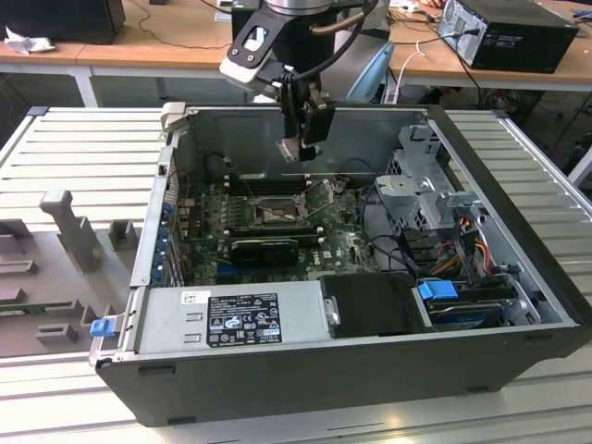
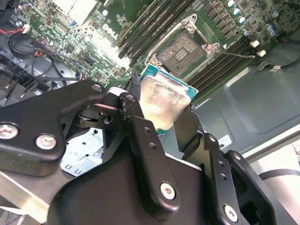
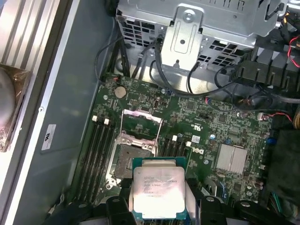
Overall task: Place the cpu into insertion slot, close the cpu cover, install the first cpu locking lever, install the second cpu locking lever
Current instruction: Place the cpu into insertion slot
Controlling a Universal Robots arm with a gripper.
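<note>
Finding: the gripper [image 1: 298, 153] is clamped on the cpu [image 3: 158, 187], gripping two opposite edges with the pale face turned toward both wrist views. The chip hangs over the circuit board [image 3: 206, 117] inside the open computer case [image 1: 277, 370], near the insertion slot [image 3: 125, 161] but not yet seated in it. The slot lies bare, and the cpu cover [image 3: 142, 125] stands swung open just beside it. Assessment: the chip is light, thin and stiff. Its smooth edges may slip or tilt, and its underside is probably fragile. Hold it by the edges only and keep it level.
</note>
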